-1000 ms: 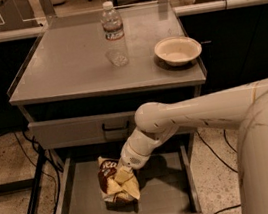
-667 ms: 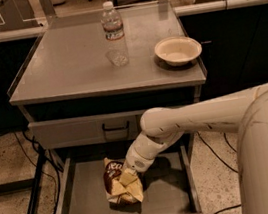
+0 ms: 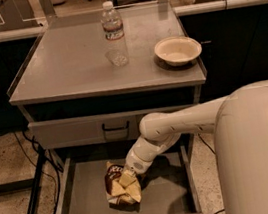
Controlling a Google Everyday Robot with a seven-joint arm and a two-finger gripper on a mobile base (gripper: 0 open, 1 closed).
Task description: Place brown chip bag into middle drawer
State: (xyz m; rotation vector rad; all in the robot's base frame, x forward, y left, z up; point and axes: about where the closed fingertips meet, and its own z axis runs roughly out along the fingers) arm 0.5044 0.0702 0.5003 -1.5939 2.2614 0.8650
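Note:
The brown chip bag [image 3: 119, 186], dark brown on top and pale yellow below, hangs from my gripper inside the open middle drawer [image 3: 82, 195], near its centre, just above the grey floor. My gripper [image 3: 129, 173] reaches down into the drawer from the right and sits right at the bag's upper right part. My white arm [image 3: 177, 125] comes across the drawer's right side.
Above the open drawer is a shut grey drawer front with a black bar handle [image 3: 115, 128]. On the cabinet top stand a clear water bottle [image 3: 113, 33] and a pale bowl [image 3: 177, 50]. My white body [image 3: 263, 154] fills the right foreground.
The arm and the bag have shifted slightly forward and right within the drawer; the bag now hangs lower, just above the drawer floor.

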